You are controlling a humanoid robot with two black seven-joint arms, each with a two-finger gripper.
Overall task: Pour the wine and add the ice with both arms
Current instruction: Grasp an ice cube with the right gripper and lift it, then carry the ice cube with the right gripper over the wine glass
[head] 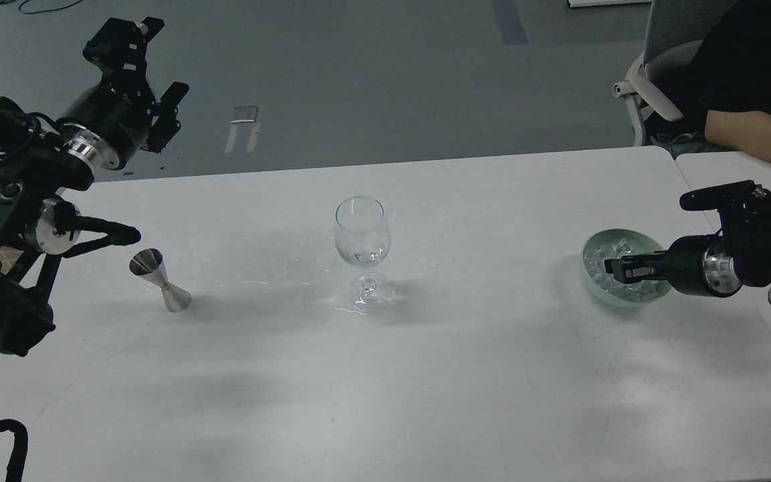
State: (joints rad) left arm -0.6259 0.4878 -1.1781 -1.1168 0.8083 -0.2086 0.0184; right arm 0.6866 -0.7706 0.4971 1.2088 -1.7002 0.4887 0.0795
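A clear wine glass [363, 234] stands upright at the table's middle, with a faint trace of clear wine [363, 256] at the bottom of its bowl. A pale green bowl [593, 248] at the right holds several small clear ice cubes [610, 253]. My right gripper [618, 268] reaches in from the right, its dark tip low over the ice inside the bowl; its fingers cannot be told apart. My left gripper [148, 67] is open and empty, raised high at the far left, well above and behind a steel jigger [158, 280].
The white table [425, 375] ends at a back edge behind the glass. A second table abuts on the right. A seated person's forearm [760, 137] and a grey chair [653, 87] are at the back right. Water glints lie around the glass's foot.
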